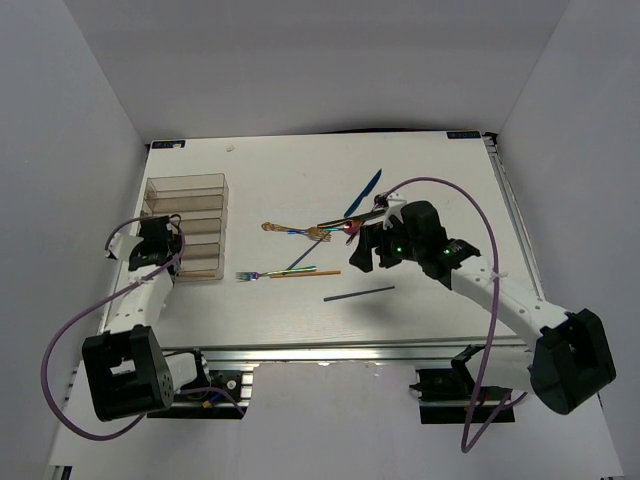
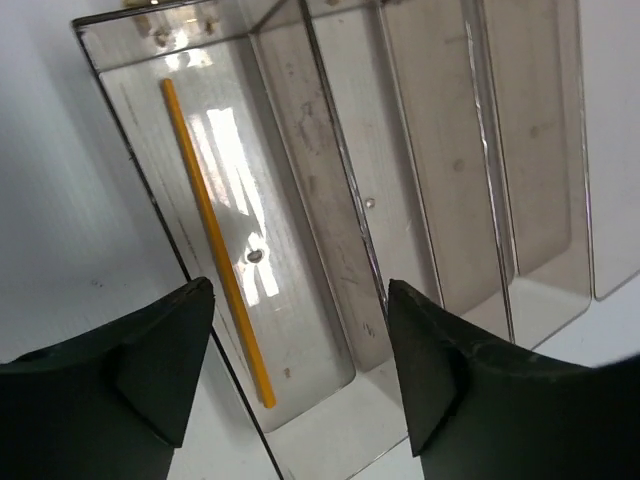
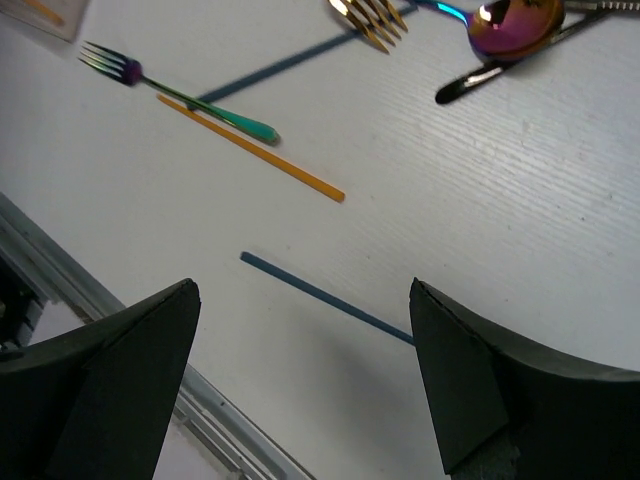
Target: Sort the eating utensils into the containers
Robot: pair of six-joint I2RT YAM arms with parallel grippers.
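The clear brownish organiser (image 1: 187, 228) stands at the table's left. In the left wrist view one orange stick (image 2: 215, 240) lies in the end compartment of the organiser (image 2: 345, 170). My left gripper (image 2: 298, 292) is open and empty above that end; it also shows in the top view (image 1: 165, 245). My right gripper (image 3: 302, 290) is open and empty above a dark blue-grey stick (image 3: 320, 295), mid-table (image 1: 372, 258). On the table lie an orange stick (image 3: 250, 148), a rainbow fork (image 3: 170, 90), a gold fork (image 3: 370, 18), an iridescent spoon (image 3: 515, 25) and a dark spoon (image 3: 480, 80).
A blue knife (image 1: 364, 193) lies behind the right gripper. The handle of the gold fork points left. The table's metal front rail (image 3: 60, 290) runs close below the right gripper. White walls close in the table.
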